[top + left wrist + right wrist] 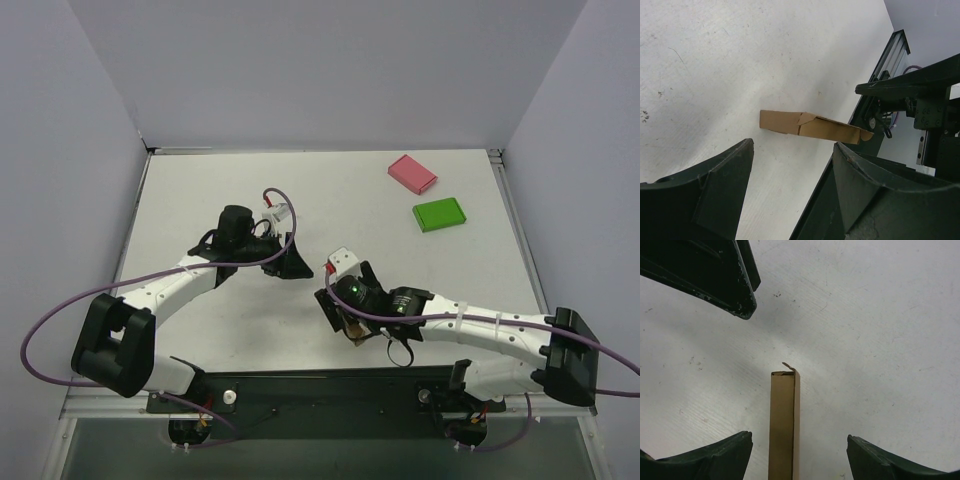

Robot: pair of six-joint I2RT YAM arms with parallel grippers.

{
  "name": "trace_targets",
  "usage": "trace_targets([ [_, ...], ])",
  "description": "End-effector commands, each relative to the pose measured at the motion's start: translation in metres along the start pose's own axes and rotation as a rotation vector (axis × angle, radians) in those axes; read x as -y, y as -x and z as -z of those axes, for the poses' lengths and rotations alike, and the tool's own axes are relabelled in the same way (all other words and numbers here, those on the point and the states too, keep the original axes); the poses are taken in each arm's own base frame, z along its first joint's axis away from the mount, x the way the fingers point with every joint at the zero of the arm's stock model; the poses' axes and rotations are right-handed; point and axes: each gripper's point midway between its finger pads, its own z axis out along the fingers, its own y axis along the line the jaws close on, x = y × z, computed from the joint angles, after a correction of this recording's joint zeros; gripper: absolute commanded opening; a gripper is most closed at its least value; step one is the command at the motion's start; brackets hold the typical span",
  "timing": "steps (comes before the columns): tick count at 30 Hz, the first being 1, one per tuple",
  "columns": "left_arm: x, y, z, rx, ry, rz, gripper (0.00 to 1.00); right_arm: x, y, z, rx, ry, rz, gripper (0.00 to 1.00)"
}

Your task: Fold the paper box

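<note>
**Both sides released, nothing grasped**

Closest to my right wrist camera, the right gripper (799,436) stands released. Its two dark fingers are wide apart, with the plain brown thin-cardboard paper box (784,425) between them. I see bare table on either side of the box, so nothing is grasped. A small flap curls up at the box's far end. The box sits on the white table (230,190) near the front edge, just ahead of the left gripper (792,145), which is also spread and empty. Well apart, toward the far right, lie a pink flat box (412,173) and a green flat box (439,214).
</note>
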Motion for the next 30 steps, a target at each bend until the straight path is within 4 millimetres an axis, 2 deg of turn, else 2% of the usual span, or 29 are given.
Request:
trace_targets([
  [1,0.011,0.010,0.005,0.039,-0.027,-0.072,0.74,0.002,-0.019,-0.008,-0.070,-0.035,0.037,0.77],
  [6,0.009,0.011,0.005,0.038,-0.014,-0.079,0.74,-0.010,-0.025,-0.014,-0.104,-0.016,0.072,0.75],
  [9,0.009,0.011,0.006,0.038,-0.007,-0.083,0.74,-0.013,-0.032,-0.020,-0.134,-0.023,0.096,0.70],
  [12,0.008,0.012,0.008,0.038,0.003,-0.091,0.74,-0.014,-0.036,-0.027,-0.159,-0.025,0.124,0.56],
  [13,0.009,0.013,0.009,0.042,0.005,-0.096,0.74,-0.016,-0.037,-0.028,-0.165,-0.018,0.134,0.46],
  [15,0.006,0.014,0.012,0.045,0.025,-0.099,0.74,-0.017,-0.039,-0.031,-0.173,-0.008,0.173,0.35],
  [16,0.004,0.018,0.015,0.060,0.045,-0.102,0.74,-0.017,-0.039,-0.031,-0.177,-0.003,0.189,0.24],
  [17,0.002,0.018,0.016,0.059,0.056,-0.103,0.74,-0.019,-0.039,-0.033,-0.178,0.019,0.229,0.21],
  [19,0.000,0.023,0.022,0.079,0.069,-0.110,0.74,-0.021,-0.040,-0.035,-0.177,0.055,0.283,0.21],
  [23,-0.001,0.030,0.031,0.109,0.087,-0.126,0.74,-0.037,-0.033,-0.034,-0.138,0.215,0.402,0.21],
  [27,-0.010,0.035,0.040,0.123,0.151,-0.143,0.74,-0.029,-0.018,-0.039,-0.105,0.273,0.458,0.21],
  [30,-0.020,0.041,0.050,0.150,0.199,-0.130,0.74,-0.026,-0.016,-0.045,-0.099,0.321,0.524,0.19],
])
